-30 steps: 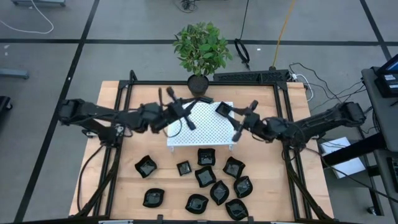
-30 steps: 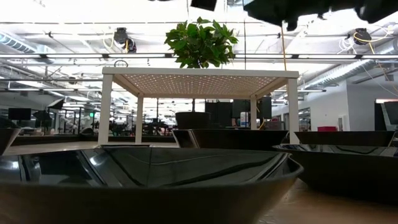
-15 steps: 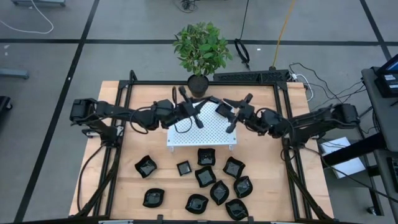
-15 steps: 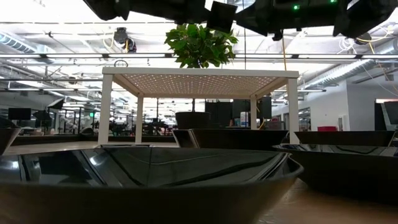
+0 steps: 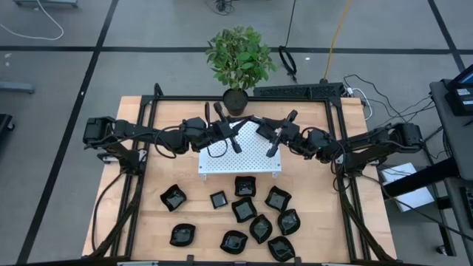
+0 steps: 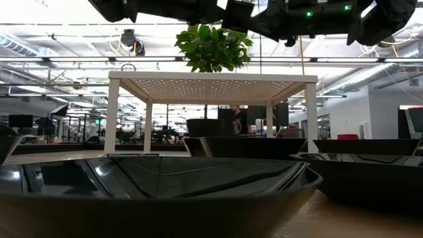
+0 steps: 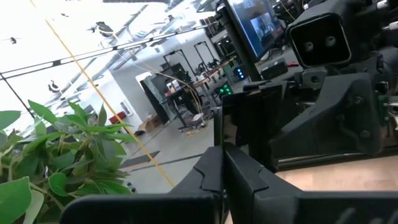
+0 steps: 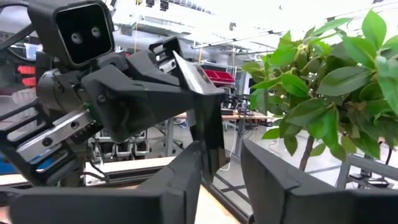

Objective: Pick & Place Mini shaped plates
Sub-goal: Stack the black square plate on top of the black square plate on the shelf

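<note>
- High view: both arms have drawn together above the white platform (image 5: pixel 244 159); a mini plate (image 5: pixel 256 127) sits between the left end effector (image 5: pixel 246 127) and the right end effector (image 5: pixel 264 131); the other plates (image 5: pixel 244 210) lie well apart from both.
- Low view: only this view shows both end effectors high above the platform.
- Left wrist view: the left end effector is clenched on the plate's rim.
- Right wrist view: the right end effector is closing, with the plate between its fingers (image 8: pixel 273 177); I judge a handover rightward.

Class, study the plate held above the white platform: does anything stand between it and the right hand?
Nothing visible does. The plate, pinched by the left hand, sits in the gap between the right hand's open fingers, above the white platform.
</note>
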{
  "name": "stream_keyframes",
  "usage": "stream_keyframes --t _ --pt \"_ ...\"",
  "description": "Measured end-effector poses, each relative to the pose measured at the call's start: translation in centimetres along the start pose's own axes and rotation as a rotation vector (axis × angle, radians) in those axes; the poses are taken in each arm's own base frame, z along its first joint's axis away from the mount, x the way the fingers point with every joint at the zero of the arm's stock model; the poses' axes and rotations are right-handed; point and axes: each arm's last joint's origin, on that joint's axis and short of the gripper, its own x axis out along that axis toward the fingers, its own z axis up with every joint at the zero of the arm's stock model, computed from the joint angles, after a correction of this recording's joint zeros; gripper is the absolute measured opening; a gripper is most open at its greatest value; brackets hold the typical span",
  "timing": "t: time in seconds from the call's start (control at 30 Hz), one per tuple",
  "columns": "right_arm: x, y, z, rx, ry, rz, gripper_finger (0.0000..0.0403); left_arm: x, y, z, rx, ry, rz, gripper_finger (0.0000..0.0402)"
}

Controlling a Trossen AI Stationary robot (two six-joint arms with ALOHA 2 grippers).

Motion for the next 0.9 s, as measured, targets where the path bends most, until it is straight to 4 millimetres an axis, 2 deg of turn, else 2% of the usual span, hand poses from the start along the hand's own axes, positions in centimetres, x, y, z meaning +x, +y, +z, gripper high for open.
stream_keyframes --t 0.23,0.43,0.53,0.63,0.77,0.9 --pt "0.0 0.0 0.1 -0.018 -0.002 -0.002 0.001 0.0 0.0 0.0 -0.009 -0.001 -0.001 0.002" --pt "0.0 0.0 0.1 -0.028 0.0 -0.008 0.0004 -0.1 -0.4 0.1 -0.079 -0.009 -0.057 0.0036" --pt "0.0 0.0 0.0 -0.029 0.003 -0.008 0.0001 -0.4 -0.5 0.2 -0.149 -0.017 -0.147 0.0085" --pt "0.0 0.1 0.0 -0.031 0.009 0.002 0.0001 -0.9 -0.3 0.6 -0.205 0.01 -0.195 0.0155" --pt "0.0 0.1 0.0 -0.035 0.011 0.003 0.0001 -2.2 1.0 1.8 -0.285 0.058 -0.226 0.0247" --pt "-0.1 -0.1 0.2 -0.058 0.012 -0.001 0.0001 -4.0 2.4 3.1 -0.318 0.078 -0.292 0.031"
